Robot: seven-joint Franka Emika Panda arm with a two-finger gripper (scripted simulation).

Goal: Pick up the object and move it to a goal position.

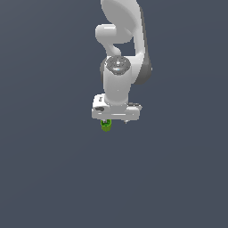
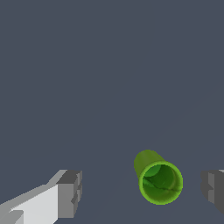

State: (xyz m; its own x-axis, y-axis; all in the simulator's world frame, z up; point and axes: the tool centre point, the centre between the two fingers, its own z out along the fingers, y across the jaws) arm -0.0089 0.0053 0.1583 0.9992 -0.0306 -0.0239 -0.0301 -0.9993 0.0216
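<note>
The object (image 2: 158, 179) is a small bright green cup with a darker hollow top. In the wrist view it lies between my two grey fingertips, much closer to one pad (image 2: 213, 188) than to the other pad (image 2: 70, 192), and touching neither. My gripper (image 2: 142, 190) is open above it. In the exterior view the white arm hangs straight down and the object (image 1: 106, 125) peeks out just under the gripper (image 1: 115, 120), toward the exterior view's left side of the hand. The fingers are mostly hidden there behind the hand.
A plain dark grey-blue surface (image 1: 53, 178) fills the surroundings in both views. No other objects, containers or edges show.
</note>
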